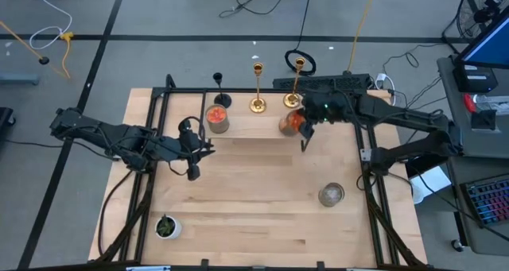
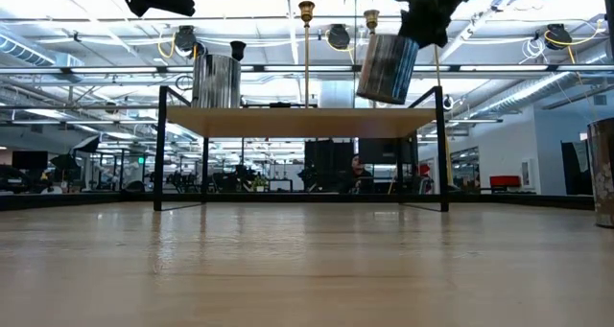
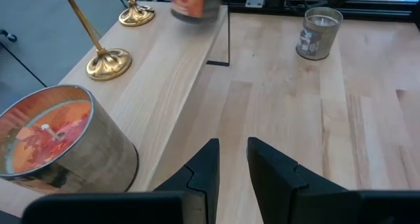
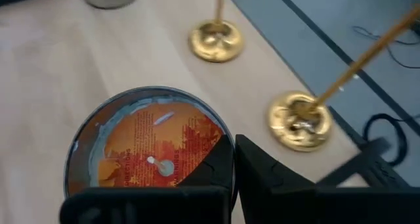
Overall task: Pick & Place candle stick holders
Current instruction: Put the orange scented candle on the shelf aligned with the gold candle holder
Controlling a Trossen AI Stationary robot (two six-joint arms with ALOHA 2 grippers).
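Observation:
Two tall gold candle stick holders and a short black one stand on their bases on the raised wooden shelf at the far side. My right gripper is shut on a metal candle tin with orange wax, just in front of the right gold holder. My left gripper hovers open over the table near a second orange candle tin that sits on the shelf, with nothing between its fingers. My right gripper pinches the tin's rim on the side nearest the wrist, one finger over the wax inside and the other outside the wall. The fingers slant down from the table's right. The tin hangs tilted below them, clear of the shelf.
A third candle tin stands on the table's right half. A small green plant in a white pot sits near the front left corner. The shelf's thin black legs stand on the table.

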